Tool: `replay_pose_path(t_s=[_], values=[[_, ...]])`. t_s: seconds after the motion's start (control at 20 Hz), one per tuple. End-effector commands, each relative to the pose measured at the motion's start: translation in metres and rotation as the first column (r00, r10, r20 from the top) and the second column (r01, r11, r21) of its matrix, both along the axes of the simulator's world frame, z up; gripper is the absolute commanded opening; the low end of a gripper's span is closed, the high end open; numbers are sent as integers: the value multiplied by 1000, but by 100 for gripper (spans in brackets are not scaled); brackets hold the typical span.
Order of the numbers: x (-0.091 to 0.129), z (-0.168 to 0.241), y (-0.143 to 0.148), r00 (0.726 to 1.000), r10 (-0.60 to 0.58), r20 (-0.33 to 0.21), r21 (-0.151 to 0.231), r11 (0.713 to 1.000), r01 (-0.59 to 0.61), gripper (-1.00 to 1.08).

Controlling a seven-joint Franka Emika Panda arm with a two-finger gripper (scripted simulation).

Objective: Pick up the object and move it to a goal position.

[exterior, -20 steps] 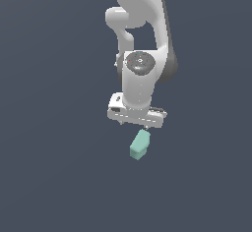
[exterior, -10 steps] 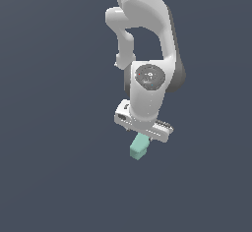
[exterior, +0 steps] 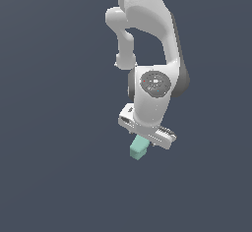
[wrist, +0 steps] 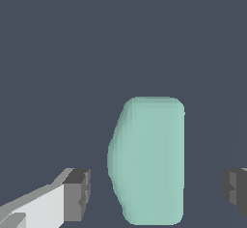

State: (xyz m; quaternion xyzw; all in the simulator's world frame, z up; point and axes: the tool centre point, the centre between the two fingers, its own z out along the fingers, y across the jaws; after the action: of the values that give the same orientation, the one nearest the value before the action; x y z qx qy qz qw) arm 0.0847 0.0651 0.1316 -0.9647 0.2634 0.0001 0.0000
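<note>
1. Right now I see the object [wrist: 149, 159] as a mint-green block standing lengthwise in the wrist view, with straight edges on one long side and a bulging, uneven outline on the other.
2. It sits between the two dark finger pads [wrist: 79, 193], with dark floor showing on both sides of it, so neither pad is touching it from what I can see.
3. My read on the gripper [wrist: 154, 193] is that its jaws are spread wider than the block and have hold of nothing.
4. One white finger body runs off the frame behind the nearer pad; of the other finger I get only the dark pad at the frame edge.
5. From the exterior view, the object [exterior: 139, 147] lies on the dark floor [exterior: 54, 128] just under the gripper [exterior: 147, 138], poking out toward 7 o'clock from the white hand bar.
6. Most of the block's upper end is hidden by that bar, so I cannot judge from this view how deep the fingers reach around it.
7. Above the hand, at 12 o'clock from the block, the arm [exterior: 147, 34] rises and leaves the frame, its round wrist joint facing the camera.
8. Around it all I see only flat, dark blue-grey ground.
</note>
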Motion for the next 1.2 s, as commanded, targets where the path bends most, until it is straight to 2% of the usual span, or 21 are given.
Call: replay_pose_path(t_s=[0.0, 0.3, 0.75, 1.05, 1.1, 1.15], values=[[1, -1, 1, 1000, -10, 0, 0, 1000, 10, 100], [1, -7, 1, 1000, -7, 0, 0, 1000, 7, 100], [0, -49, 1, 1000, -10, 0, 0, 1000, 10, 100], [1, -51, 1, 1000, -11, 0, 0, 1000, 11, 100], [1, -51, 1, 1000, -11, 0, 0, 1000, 11, -100], [1, -51, 1, 1000, -11, 0, 0, 1000, 11, -100]])
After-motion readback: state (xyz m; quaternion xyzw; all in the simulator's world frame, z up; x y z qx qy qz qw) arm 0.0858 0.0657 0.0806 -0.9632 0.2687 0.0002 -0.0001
